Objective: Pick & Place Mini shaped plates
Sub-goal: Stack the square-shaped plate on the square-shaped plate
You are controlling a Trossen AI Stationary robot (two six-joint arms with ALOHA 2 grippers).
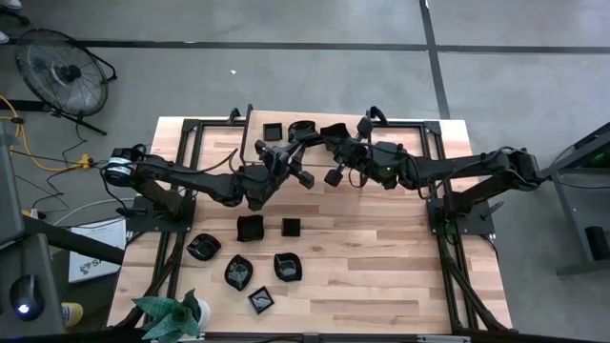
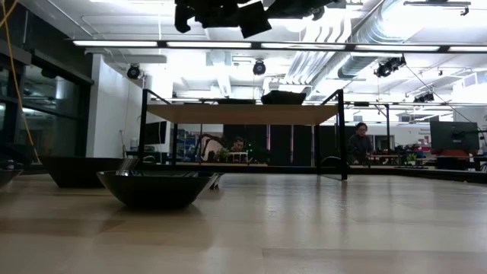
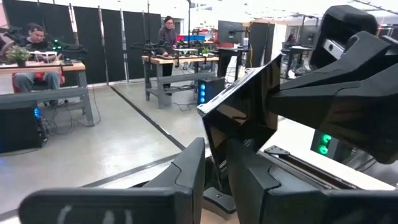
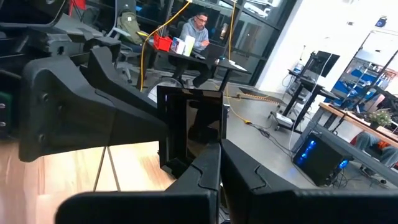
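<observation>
A square black mini plate [image 1: 335, 176] hangs high above the table's middle, on edge, between both grippers; it also shows as a dark square [image 2: 253, 21] at the top of the low view. My left gripper [image 3: 219, 177] reaches it from the table's left and is part open around it. My right gripper [image 4: 219, 163] reaches it from the right and is shut on the same plate. Several more black mini plates [image 1: 250, 227] [image 1: 286, 267] rest on their bases on the table's near left part. My left gripper has one edge of the square plate [image 3: 219, 158] between its two fingers, which point level from the table's left. The plate stands on edge, clear of the table. My right gripper pinches the plate's opposite edge [image 4: 210, 144] between its two fingers, level from the table's right.
Three black dishes [image 1: 303, 127] sit along the table's far edge. A green plant [image 1: 172, 314] stands at the near left corner. A black frame [image 1: 191, 143] runs along the table's sides. Bare wood [image 1: 381, 267] lies at the near right. People sit at desks beyond the table.
</observation>
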